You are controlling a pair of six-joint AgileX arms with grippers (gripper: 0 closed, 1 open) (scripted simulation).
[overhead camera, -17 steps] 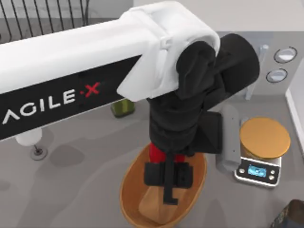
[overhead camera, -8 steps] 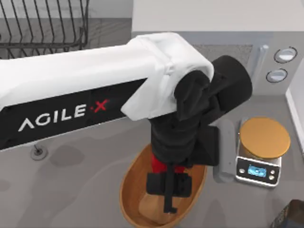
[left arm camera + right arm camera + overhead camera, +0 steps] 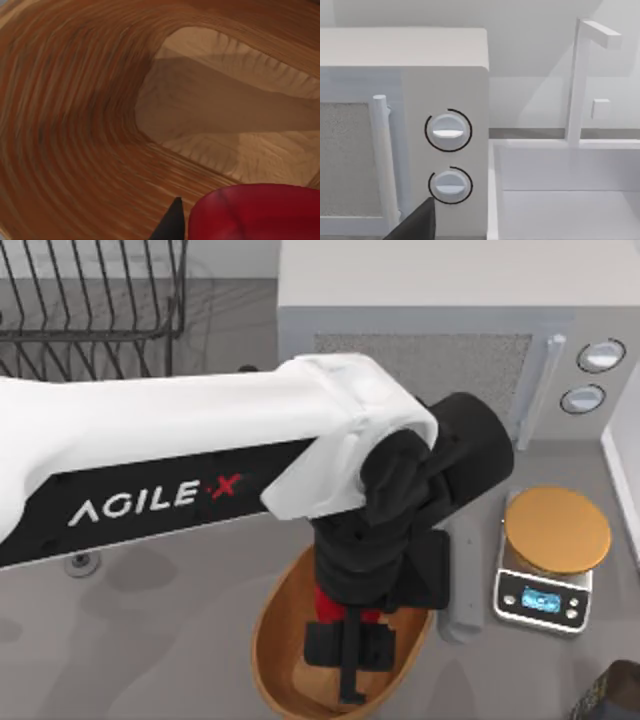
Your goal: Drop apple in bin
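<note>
The left arm is stretched from the table's left across its middle, its wrist bent straight down. The left gripper (image 3: pixel 350 655) is held inside the bin (image 3: pixel 275 640), near the table's near edge, its jaws pinching the apple (image 3: pixel 257 212) above the bin's ribbed wall and pale base. The right gripper (image 3: pixel 412 225) is pointed at the microwave (image 3: pixel 405 125); its jaws' state cannot be told.

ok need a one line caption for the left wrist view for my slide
Left gripper holds the red apple above the ribbed wooden bin, over its pale flat base.
</note>
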